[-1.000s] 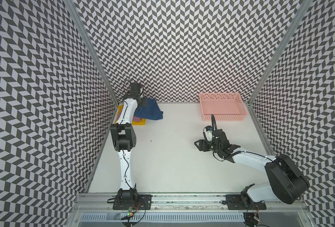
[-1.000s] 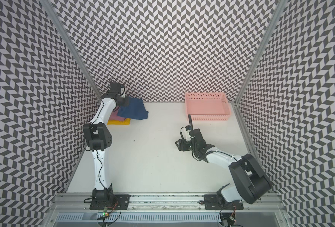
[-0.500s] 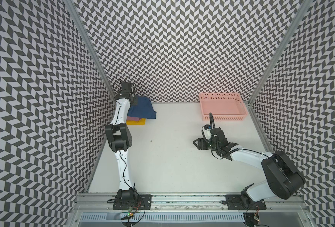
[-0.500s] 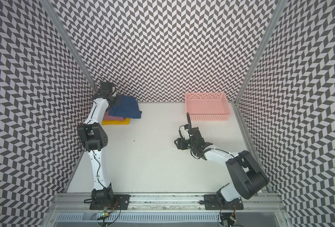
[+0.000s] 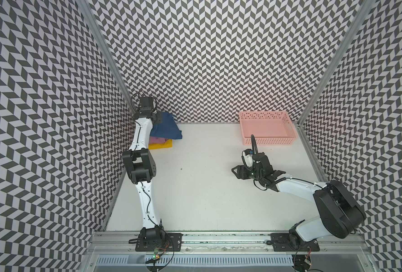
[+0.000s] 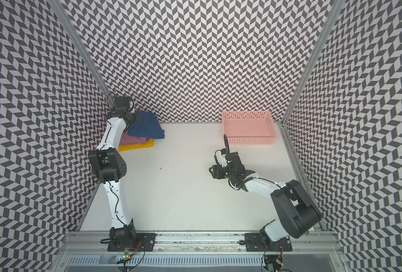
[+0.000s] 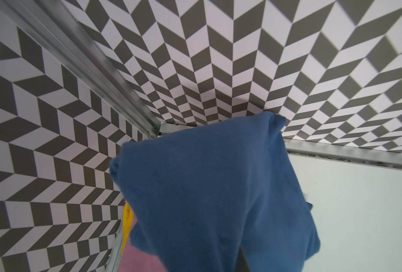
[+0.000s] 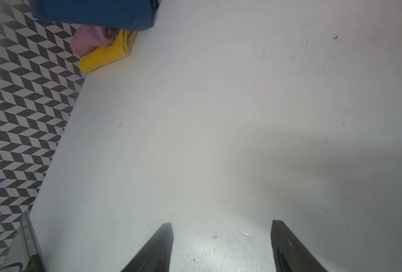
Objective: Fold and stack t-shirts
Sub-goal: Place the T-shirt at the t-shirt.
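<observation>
**Far left of the pink perforated basket (image 5: 270, 140): navy t-shirt (image 5: 168, 129) tops the stack**

Left gripper (image 5: 159, 118) pinches the navy t-shirt's raised edge. The rest drapes over the mauve-pink t-shirt (image 5: 156, 140) and yellow t-shirt (image 5: 161, 145). Right gripper (image 8: 221, 222), spread and empty, hovers in front of the basket.

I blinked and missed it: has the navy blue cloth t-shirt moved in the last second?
Yes. The navy blue cloth t-shirt slid away from the pink perforated plastic basket, toward the grey metal corner post.
</observation>
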Tool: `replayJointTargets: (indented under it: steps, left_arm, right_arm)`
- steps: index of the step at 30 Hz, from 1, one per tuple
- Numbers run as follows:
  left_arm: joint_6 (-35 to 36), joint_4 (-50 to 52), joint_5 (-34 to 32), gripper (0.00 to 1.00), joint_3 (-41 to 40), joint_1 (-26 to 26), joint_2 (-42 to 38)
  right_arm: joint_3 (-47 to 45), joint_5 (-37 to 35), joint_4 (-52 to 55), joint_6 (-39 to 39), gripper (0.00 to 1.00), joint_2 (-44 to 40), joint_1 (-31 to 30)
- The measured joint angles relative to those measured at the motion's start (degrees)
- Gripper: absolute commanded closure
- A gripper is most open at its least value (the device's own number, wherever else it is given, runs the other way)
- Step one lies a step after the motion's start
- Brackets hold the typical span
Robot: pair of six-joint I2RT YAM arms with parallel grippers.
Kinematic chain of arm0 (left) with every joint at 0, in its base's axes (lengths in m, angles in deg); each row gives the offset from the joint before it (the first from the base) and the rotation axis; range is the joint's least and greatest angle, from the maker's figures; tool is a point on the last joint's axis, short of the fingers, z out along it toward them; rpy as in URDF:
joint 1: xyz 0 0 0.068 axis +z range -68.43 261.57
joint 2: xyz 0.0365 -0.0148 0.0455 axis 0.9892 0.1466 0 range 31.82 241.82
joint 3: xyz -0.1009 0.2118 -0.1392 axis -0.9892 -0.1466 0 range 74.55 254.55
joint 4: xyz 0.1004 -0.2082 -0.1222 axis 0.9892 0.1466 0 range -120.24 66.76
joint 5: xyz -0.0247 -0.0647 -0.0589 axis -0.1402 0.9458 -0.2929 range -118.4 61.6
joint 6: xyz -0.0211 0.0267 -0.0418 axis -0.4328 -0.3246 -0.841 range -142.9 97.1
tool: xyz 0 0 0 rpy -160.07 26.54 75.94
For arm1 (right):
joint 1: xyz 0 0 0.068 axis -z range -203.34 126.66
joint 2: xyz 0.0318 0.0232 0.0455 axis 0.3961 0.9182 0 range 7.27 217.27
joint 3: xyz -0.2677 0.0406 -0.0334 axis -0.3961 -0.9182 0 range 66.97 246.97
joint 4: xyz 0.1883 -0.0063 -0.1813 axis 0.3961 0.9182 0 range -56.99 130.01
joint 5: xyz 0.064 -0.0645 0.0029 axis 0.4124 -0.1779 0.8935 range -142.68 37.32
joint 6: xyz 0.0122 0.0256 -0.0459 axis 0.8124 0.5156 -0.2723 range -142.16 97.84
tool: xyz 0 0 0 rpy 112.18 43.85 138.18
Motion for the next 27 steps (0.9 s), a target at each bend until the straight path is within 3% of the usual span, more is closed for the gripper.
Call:
replayJointTargets:
  steps: [16, 27]
  left_arm:
    - [-0.7, -5.0, 2.5, 1.0, -2.0, 0.2, -4.9]
    - [-1.3, -7.5, 1.1, 1.0, -15.6, 4.3, -4.9]
  right_arm:
    - [0.0, -0.6, 0.0, 0.0, 0.33, 0.0, 0.0]
    - [0.0, -0.6, 0.0, 0.0, 0.33, 0.0, 0.0]
